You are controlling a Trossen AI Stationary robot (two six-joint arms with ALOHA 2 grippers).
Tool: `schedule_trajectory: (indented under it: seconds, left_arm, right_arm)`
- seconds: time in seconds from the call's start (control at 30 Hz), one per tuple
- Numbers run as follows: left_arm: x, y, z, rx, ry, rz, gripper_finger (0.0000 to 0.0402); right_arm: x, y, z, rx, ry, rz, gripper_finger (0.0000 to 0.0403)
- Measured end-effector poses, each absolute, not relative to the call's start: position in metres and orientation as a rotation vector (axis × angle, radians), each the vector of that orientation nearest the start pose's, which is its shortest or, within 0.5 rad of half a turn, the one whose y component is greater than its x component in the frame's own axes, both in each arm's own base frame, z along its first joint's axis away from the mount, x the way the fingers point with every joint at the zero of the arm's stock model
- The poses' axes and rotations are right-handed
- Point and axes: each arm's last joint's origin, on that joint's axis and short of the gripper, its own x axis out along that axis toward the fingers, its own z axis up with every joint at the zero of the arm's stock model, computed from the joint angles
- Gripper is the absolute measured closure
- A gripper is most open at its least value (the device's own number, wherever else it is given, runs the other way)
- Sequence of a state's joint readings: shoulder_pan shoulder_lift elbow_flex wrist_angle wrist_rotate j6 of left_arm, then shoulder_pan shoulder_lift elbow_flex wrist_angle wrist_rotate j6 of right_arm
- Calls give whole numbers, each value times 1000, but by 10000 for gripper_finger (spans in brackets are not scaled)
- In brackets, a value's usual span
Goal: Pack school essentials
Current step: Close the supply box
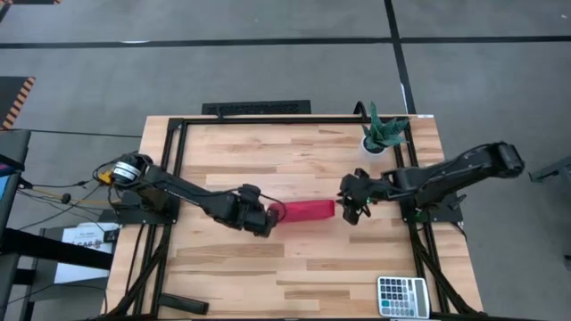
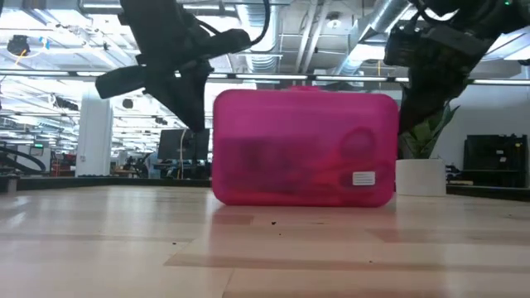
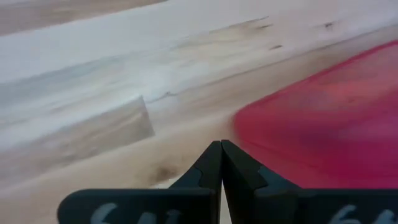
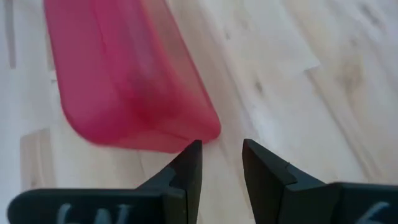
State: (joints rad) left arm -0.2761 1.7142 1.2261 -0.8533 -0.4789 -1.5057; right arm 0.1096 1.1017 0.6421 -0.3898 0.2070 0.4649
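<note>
A translucent pink case [image 1: 310, 210] stands on its long edge at mid-table, closed [image 2: 305, 149]. Dim shapes show through its wall; the stationery itself cannot be made out. My left gripper [image 1: 270, 220] is shut at the case's left end; in its wrist view the shut tips [image 3: 221, 144] sit just beside the pink wall [image 3: 329, 118]. My right gripper [image 1: 351, 212] is at the case's right end, narrowly open [image 4: 222, 146], with one fingertip [image 4: 194, 149] beside the case's lower corner [image 4: 205, 132]. My left gripper comes slanting down from the table's left, its shut tips next to the case's left end; I cannot tell whether it touches. My right gripper comes from the right with one fingertip at the case's corner; I cannot tell whether it touches.
A white-potted green plant [image 1: 384, 134] stands at the table's far right, behind the right arm [image 2: 421, 176]. A grey calculator [image 1: 402, 296] lies at the near right corner. Black frame rails [image 1: 174, 178] run along the table's sides. Bare wood lies in front of the case.
</note>
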Motion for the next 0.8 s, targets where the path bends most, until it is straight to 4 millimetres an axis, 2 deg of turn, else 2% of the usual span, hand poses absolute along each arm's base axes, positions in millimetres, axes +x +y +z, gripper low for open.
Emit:
schedule_trajectory:
  seconds: [0.27,0.4,0.47,0.6,0.67,0.8]
  left_arm:
    - [313,-100,210,-861,663,1022,401]
    - [298,-103,229,-899,612,1050,401]
    - [286,-100,250,-895,533,1069,401]
    - [273,-85,291,-871,200,1052,401]
    - [279,-74,306,-857,100,1022,401]
    - [308,-49,312,-815,158,908,401]
  right_arm:
    - [211,42,198,229,845,-243,281]
    - [210,52,194,186,857,-246,281]
    - [210,55,194,181,854,-239,281]
    - [209,57,194,194,846,-235,281]
    - [210,57,195,205,838,-238,281]
    - [210,63,196,231,820,-221,281]
